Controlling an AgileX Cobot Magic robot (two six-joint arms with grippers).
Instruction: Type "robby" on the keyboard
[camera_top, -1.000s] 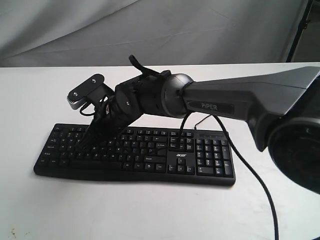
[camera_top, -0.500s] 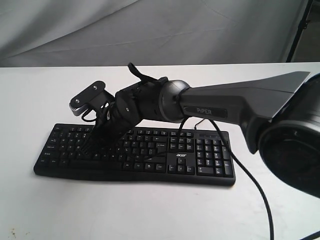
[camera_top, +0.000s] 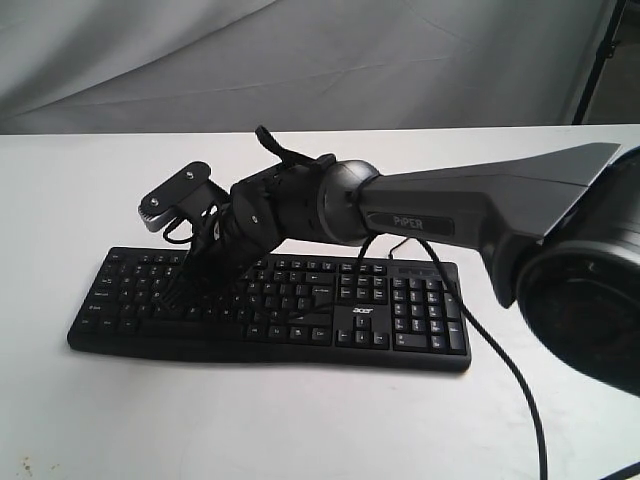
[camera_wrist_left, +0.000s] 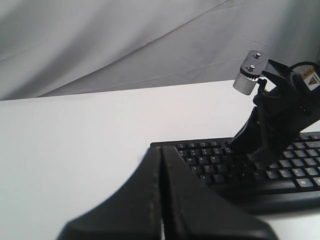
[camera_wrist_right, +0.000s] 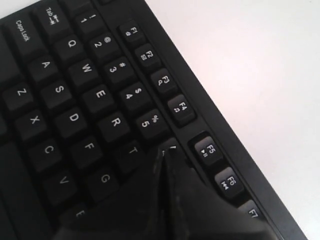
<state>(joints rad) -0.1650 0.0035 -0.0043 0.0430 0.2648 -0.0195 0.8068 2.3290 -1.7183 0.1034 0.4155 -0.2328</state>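
- Firstly, left gripper (camera_wrist_left: 161, 154): fingers pressed together, grasping nothing; the keyboard (camera_wrist_left: 240, 172) lies ahead of the tips, apart from them.
- right gripper (camera_top: 185, 285): over the keyboard's left letter keys; fingers clenched to one point, grasping nothing, tip just beside the T key (camera_wrist_right: 133, 150); contact cannot be told.
- keyboard: black, flat on the white table (camera_top: 100, 180), number pad (camera_top: 428, 312) at its right end.
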